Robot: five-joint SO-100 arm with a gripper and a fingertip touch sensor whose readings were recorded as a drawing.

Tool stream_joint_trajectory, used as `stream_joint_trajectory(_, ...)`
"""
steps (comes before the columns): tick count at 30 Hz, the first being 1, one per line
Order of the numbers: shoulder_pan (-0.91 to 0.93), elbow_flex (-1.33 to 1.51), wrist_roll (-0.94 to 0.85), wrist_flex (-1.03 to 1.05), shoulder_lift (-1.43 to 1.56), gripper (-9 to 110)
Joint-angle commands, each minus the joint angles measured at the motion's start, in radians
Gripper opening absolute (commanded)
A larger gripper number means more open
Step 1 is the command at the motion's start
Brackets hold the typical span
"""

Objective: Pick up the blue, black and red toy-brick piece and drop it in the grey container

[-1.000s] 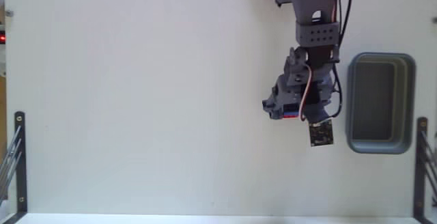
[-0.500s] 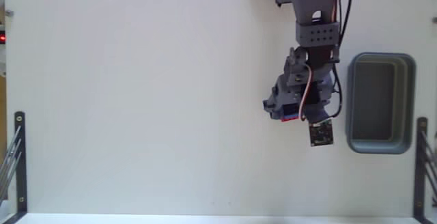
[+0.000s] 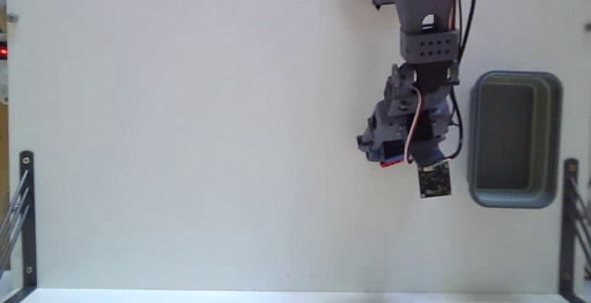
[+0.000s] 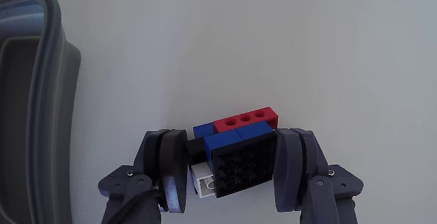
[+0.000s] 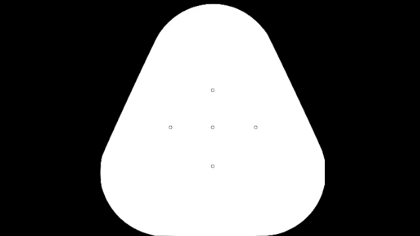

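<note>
Across the whole fixed view spreads a plain white tabletop [image 3: 185, 137], black metal brackets [image 3: 26, 212] at its lower edges. At centre right sits the rounded grey plastic container [image 3: 514, 139], its dark inside bare. Lower centre of the wrist view, the grey two-finger gripper [image 4: 231, 168] clamps the small blue, black and red toy-brick piece [image 4: 235, 152], which stands beside the container.

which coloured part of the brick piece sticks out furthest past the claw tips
The red strip of the brick piece: in the wrist view it lies beyond the claw, while the blue and black parts sit between its fingers.
</note>
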Motion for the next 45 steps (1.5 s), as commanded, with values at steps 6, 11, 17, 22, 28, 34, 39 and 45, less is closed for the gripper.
stream_joint_trajectory(6,0.002,0.006,0.002,-0.014,0.024,71)
stream_joint_trajectory(11,0.002,0.006,0.002,-0.014,0.024,69)
stream_joint_trajectory(17,0.002,0.006,0.002,-0.014,0.024,68)
stream_joint_trajectory(22,0.002,0.006,0.002,-0.014,0.024,66)
stream_joint_trajectory(28,0.002,0.006,0.002,-0.014,0.024,65)
stream_joint_trajectory(34,0.002,0.006,0.002,-0.014,0.024,63)
stream_joint_trajectory(39,0.002,0.006,0.002,-0.014,0.024,62)
stream_joint_trajectory(45,0.002,0.006,0.002,-0.014,0.024,61)
